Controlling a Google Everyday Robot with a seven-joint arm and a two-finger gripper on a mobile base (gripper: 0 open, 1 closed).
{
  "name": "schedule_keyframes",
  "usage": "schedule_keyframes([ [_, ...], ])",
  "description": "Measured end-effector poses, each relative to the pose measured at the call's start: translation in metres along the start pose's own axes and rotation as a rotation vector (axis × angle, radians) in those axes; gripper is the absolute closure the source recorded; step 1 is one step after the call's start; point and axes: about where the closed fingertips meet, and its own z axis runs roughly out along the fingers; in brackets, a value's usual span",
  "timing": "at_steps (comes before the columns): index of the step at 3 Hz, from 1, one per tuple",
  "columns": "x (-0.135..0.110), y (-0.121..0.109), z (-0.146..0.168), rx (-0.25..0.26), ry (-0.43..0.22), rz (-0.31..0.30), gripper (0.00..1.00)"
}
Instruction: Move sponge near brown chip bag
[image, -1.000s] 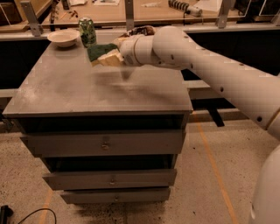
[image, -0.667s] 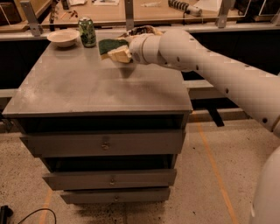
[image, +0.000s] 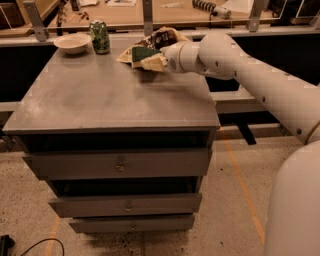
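Observation:
The sponge (image: 145, 56), dark green on top with pale yellow foam below, is held in my gripper (image: 156, 60) at the back of the grey cabinet top (image: 110, 100). It hangs just above the surface, right in front of the brown chip bag (image: 161, 37). The bag lies crumpled at the back edge, partly hidden behind the sponge and my white arm (image: 240, 70), which reaches in from the right.
A green drink can (image: 99, 36) and a white bowl (image: 72, 43) stand at the back left corner. The cabinet has drawers below. A wooden workbench (image: 150, 12) runs behind a rail. A black cable (image: 30, 246) lies on the floor at lower left.
My gripper has carried the sponge to the right and toward the back, from beside the green can to just in front of the chip bag.

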Motion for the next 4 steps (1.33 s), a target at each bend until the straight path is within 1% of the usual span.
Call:
schedule_keyframes([
  [1,0.022,-0.010,0.003,-0.016,0.069,0.038,0.51],
  [2,0.035,-0.012,0.008,-0.029,0.112,0.056,0.30],
  [3,0.042,-0.008,0.013,-0.050,0.140,0.053,0.05],
  [4,0.040,-0.004,0.012,-0.055,0.141,0.037,0.00],
])
